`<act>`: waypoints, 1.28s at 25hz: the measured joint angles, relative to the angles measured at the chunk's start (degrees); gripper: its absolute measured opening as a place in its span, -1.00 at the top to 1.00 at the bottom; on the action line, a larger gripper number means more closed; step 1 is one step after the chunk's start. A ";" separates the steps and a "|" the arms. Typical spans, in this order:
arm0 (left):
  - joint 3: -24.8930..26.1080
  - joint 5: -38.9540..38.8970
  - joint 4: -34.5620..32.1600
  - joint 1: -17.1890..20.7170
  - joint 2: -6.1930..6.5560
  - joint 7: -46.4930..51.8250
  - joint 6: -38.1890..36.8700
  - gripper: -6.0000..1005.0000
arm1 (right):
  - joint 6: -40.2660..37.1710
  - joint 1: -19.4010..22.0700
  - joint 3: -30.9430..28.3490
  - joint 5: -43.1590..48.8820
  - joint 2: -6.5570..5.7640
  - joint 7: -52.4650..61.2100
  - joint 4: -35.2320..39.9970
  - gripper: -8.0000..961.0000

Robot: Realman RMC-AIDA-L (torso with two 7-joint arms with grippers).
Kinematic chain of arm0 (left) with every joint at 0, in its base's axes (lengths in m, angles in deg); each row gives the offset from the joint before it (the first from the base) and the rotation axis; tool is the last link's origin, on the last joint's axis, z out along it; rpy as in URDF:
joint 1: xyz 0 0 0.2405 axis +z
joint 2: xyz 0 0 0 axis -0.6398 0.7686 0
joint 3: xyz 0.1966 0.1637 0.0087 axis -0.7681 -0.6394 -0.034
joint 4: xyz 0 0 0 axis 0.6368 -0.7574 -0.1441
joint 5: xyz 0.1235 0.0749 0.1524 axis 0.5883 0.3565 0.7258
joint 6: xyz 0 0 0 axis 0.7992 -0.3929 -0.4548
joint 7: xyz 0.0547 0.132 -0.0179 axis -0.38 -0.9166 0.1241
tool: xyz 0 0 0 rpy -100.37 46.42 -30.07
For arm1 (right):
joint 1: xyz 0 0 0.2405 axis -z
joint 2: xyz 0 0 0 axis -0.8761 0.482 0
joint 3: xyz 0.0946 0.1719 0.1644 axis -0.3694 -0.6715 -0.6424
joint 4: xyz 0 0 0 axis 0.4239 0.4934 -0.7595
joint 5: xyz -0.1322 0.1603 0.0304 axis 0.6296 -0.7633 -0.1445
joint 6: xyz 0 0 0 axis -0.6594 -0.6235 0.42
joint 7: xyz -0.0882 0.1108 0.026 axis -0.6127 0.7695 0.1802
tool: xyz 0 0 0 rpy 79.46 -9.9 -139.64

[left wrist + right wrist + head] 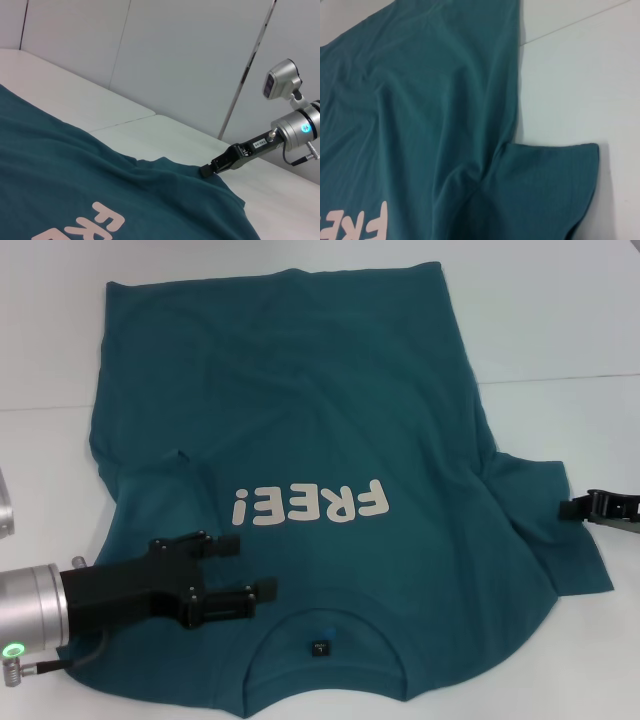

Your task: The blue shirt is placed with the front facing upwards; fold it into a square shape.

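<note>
The blue shirt (pixel 300 410) lies spread on the white table (pixel 560 320) with its front up and the cream "FREE!" lettering (pixel 310 505) showing. Its round collar (pixel 262 644) with a small black tag (pixel 319 648) is at the near edge. My left gripper (pixel 245 568) stands open over the shirt's left shoulder, just beside the collar, with nothing between its fingers. My right gripper (pixel 575 508) sits at the outer edge of the right sleeve (pixel 550 540). The left wrist view shows the right gripper (pixel 207 170) touching that sleeve's edge (pixel 175 172). The right wrist view holds the sleeve (pixel 545 190) and wrinkled side (pixel 445 100).
White table surface surrounds the shirt, with a seam line (pixel 570 377) running across it at the right. A pale wall (pixel 175 60) rises behind the table in the left wrist view. The shirt's left sleeve is hidden near my left arm (pixel 40 610).
</note>
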 joint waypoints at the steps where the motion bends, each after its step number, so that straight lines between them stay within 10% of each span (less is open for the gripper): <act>1: 0.00 0.00 -0.01 0.00 0.00 0.00 0.00 -0.75 | 0.05 0.02 -0.02 -0.03 0.00 -0.04 0.00 0.46; 11: 0.00 -0.10 -0.23 0.00 0.00 0.05 -0.01 -0.75 | 1.55 0.95 -0.75 -1.33 0.00 -0.67 0.22 0.98; 32: -0.16 -1.33 0.11 -0.03 -0.19 1.12 -0.73 -0.75 | 1.40 4.47 -2.35 -6.39 -3.23 -2.56 4.13 0.98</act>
